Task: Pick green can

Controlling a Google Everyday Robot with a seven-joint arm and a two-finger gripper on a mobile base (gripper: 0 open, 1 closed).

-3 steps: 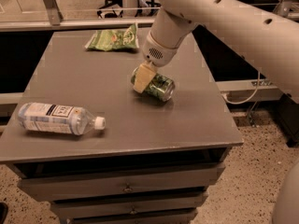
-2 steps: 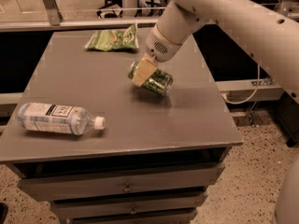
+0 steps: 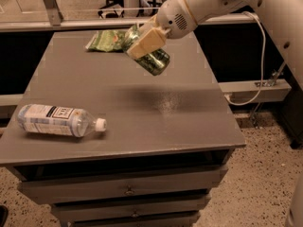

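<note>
At the near edge, a grey cabinet shows a stack of drawers (image 3: 128, 190) below its flat grey tabletop (image 3: 199, 126), and it stands on a speckled floor (image 3: 265, 174). On the near left part of the tabletop, a clear plastic water bottle (image 3: 54, 119) lies on its side, its white cap (image 3: 100, 124) pointing to the right and its label facing up. Toward the middle of the top, a soft dark shadow (image 3: 151, 98) falls on the surface, well apart from the bottle. Above and just beyond that shadow, the green can (image 3: 156, 63) hangs in the air, clear of the tabletop and touching nothing but the robot. It is tilted, with its lower end pointing down toward the near right and its upper end toward the far left. The gripper (image 3: 143, 45) is clamped on the can: one beige finger (image 3: 147, 39) lies flat across the side facing the camera, and the other is hidden behind the can. From the gripper a thick white arm (image 3: 213, 4) runs up and to the right, out of the top right corner. Behind the can, at the far left of the tabletop, a flat crinkled green snack bag (image 3: 102, 40) rests near the far edge. To the right of the cabinet, a white cable (image 3: 259, 65) hangs in a loop down to a low ledge. Beyond the table, a pale rail (image 3: 71, 25) runs across from left to right.
</note>
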